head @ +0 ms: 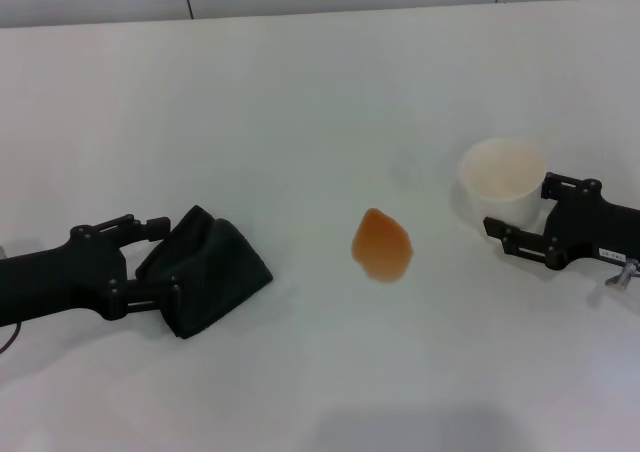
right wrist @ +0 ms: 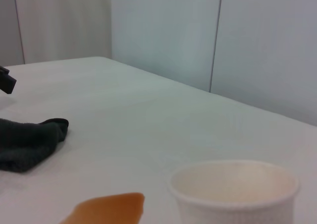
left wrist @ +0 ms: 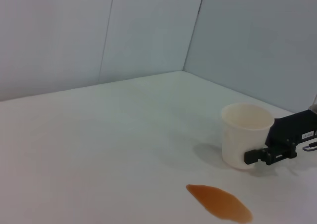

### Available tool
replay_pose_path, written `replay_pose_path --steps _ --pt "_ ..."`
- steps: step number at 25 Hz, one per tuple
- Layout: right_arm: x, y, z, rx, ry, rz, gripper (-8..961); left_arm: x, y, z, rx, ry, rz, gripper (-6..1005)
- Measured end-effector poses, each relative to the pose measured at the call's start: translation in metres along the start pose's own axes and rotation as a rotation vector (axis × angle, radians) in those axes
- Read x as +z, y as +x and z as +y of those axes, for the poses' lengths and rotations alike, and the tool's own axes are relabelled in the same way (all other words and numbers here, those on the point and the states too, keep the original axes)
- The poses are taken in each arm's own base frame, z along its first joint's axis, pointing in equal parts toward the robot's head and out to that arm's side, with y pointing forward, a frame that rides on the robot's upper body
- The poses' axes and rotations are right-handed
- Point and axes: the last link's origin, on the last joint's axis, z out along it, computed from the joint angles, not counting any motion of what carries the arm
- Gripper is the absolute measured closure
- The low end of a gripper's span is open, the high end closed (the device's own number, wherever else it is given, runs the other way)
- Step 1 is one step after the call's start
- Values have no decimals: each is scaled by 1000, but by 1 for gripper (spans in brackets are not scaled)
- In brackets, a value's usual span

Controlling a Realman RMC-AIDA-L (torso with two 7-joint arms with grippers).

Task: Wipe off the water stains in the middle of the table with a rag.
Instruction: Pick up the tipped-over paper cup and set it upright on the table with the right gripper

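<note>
White table (head: 300,82): rag (head: 215,272), water stains (head: 381,246), cup (head: 500,179).

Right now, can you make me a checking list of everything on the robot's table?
Surface: the table is plain white and flat.
Job's things: the water stains, one orange blotch, sit mid-table, unwiped; the rag lies bunched on the robot's left, apart from the blotch.
Clutter: a white cup stands upright on the right, apart from the blotch.
Grippers: the left pincer is open and raised by the rag, not holding it; the right pincer sits at the cup, fingers on either side.
Cables: a thin dark line at the left arm's edge, too small to tell.
Surroundings: pale wall panels behind the table.
</note>
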Motion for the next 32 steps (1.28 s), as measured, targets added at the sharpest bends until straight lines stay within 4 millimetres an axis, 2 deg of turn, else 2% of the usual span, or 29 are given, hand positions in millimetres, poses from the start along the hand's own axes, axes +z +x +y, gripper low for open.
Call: replay_pose_path --steps 20,26,32 --pt "-3 5 0 2 13 19 275 0 2 -1 2 1 0 105" --pt "-7 0 0 27 -24 -5 107 -1 2 -1 1 2 1 106" --pt "-11 -1 -3 49 -43 7 85 -1 2 -2 2 3 0 106"
